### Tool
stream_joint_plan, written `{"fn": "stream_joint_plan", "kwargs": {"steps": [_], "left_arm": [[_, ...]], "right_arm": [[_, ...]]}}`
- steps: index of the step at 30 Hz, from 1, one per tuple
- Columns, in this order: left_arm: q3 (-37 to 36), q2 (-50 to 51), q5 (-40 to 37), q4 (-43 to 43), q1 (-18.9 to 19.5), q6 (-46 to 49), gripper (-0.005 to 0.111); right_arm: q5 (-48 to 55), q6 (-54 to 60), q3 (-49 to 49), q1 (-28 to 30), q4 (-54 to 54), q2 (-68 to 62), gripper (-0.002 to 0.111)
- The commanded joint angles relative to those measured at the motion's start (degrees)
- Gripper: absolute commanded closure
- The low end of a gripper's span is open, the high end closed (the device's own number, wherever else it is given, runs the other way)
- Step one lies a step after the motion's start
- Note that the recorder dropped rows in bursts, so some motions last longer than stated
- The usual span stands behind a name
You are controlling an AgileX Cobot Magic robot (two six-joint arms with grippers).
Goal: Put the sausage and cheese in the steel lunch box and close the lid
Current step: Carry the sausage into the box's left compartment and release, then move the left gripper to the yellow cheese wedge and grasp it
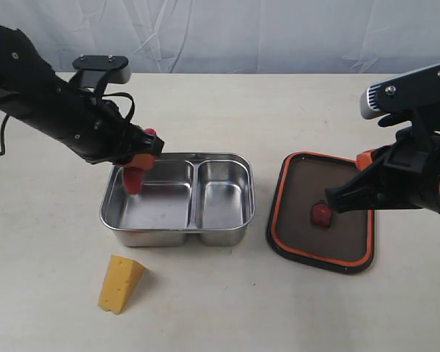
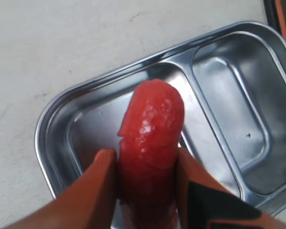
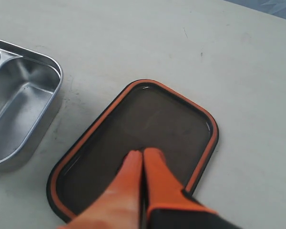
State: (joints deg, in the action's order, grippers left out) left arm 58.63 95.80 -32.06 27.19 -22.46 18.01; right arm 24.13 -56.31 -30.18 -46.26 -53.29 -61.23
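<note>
The left arm slants down from the far left with the left gripper [image 2: 144,157] clamping the sausage [image 2: 152,114] over the steel lunch box's [image 1: 177,233] left compartment, the right gripper [image 3: 143,155] hangs fully closed over the upturned lid [image 3: 171,114] to the right, and the cheese [image 1: 120,283] lies nearer.

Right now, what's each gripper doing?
Left gripper: closed on the sausage, over the steel lunch box.
Right gripper: shut, empty, over the lid.
</note>
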Motion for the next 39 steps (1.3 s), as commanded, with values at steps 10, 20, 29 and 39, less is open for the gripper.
{"fn": "stream_joint_plan", "kwargs": {"steps": [10,20,29,39], "left_arm": [[0.4,4.7,-1.4,0.2,-0.4,1.9,0.056],[0.4,1.9,-6.6,-1.4,-0.4,4.9,0.075],[-1.4,-15.1,-9.3,-3.3,-0.6,3.8,0.107],[-15.6,-31.9,-12.1,-3.3,-0.6,-1.0,0.107]], "right_arm": [[0.3,0.0,-0.2,-0.1,-0.1,0.3,0.108],[3.6,0.0,-0.2,-0.1,0.0,0.3,0.108],[4.0,0.0,-0.2,-0.1,0.0,0.3,0.108],[4.1,0.0,-0.2,-0.1,-0.1,0.3,0.108]]}}
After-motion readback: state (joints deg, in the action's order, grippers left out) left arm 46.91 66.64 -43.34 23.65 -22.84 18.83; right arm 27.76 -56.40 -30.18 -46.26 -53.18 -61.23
